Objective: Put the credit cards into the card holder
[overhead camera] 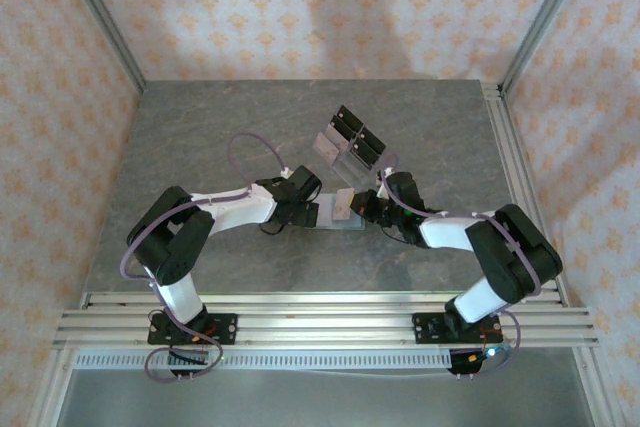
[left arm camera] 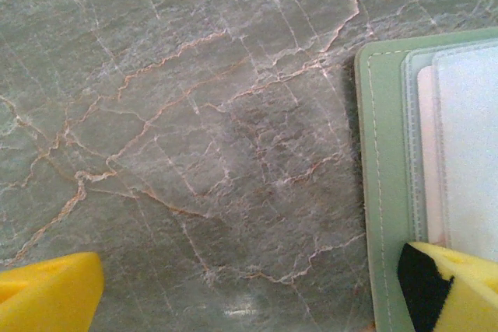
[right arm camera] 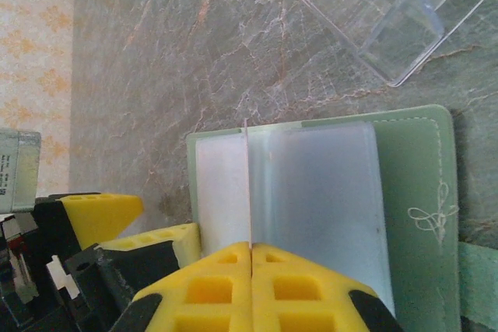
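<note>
Right wrist view has the right fingers [right arm camera: 226,274] pressed together on one thin card [right arm camera: 247,184]. The card is seen edge-on and stands upright, with its far end over the open card holder [right arm camera: 412,192], about where two pale pockets meet. I cannot tell whether that end has entered a pocket mouth or only rests against the face.

The left fingers [left arm camera: 54,293] are spread wide and grip nothing. One yellow tip hangs over bare bench [left arm camera: 194,114], and the other lies over the near edge of the card holder, which I judge is steadying it.

The card holder lies flat and unfolded on the bench between the two arms. In the left wrist view a pinkish strip [left arm camera: 426,153] shows beneath the translucent pocket layers. It looks like a card already seated, though that is a guess.

Just beyond the holder, and not touching it, stands the clear stand [right arm camera: 373,21] with black rectangles. From above, a pale rectangle [overhead camera: 328,145] leans at its left side. It may be more cards, but it is too small to be sure.

By my reckoning the task is about midway:
- **Done:** the holder is opened and braced, and one card is in hand and lined up.
- **Left:** slide this card fully home, let go, and fetch and insert any cards that remain
</note>
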Tool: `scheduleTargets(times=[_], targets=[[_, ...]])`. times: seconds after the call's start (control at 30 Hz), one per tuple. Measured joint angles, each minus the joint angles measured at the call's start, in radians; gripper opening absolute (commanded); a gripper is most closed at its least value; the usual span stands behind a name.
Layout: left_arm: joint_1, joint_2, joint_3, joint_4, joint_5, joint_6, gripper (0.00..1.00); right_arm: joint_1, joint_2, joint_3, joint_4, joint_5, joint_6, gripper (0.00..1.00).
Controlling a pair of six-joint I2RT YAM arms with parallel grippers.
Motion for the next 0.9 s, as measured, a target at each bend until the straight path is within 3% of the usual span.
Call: scheduleTargets(times=[0.9], targets=[[-0.001, 0.01, 0.011, -0.013, -0.011, -0.018, 0.98, -0.037, 0.125, -0.054, 0.194, -0.127, 0.031, 0.0]])
